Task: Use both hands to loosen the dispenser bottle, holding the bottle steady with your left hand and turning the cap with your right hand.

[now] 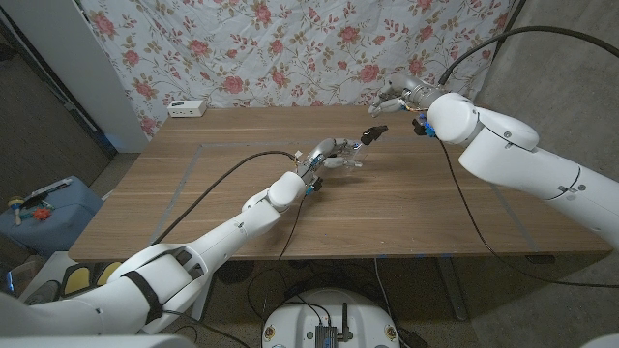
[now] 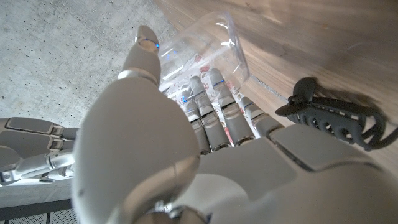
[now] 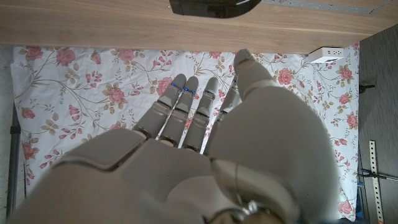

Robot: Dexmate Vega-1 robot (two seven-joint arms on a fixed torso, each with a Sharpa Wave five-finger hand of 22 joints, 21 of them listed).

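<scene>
My left hand (image 1: pixel 331 153) grips a clear plastic dispenser bottle (image 1: pixel 352 155) near the middle of the table. A black claw clip lies past the fingers towards the far right. In the left wrist view the fingers (image 2: pixel 214 102) wrap around the clear bottle (image 2: pixel 205 46), and the black claw clip (image 2: pixel 329 115) lies on the wood. My right hand (image 1: pixel 398 95) hovers beyond the claw clip, near the table's far edge, apart from the bottle. In the right wrist view the right hand (image 3: pixel 205 143) has its thumb close to its fingers and holds nothing.
A white power strip (image 1: pixel 187 108) lies at the table's back left corner. A floral cloth (image 1: pixel 290 48) hangs behind the table. A black cable (image 1: pixel 227 179) trails over the wood along my left arm. A blue box (image 1: pixel 44 208) stands on the floor at left.
</scene>
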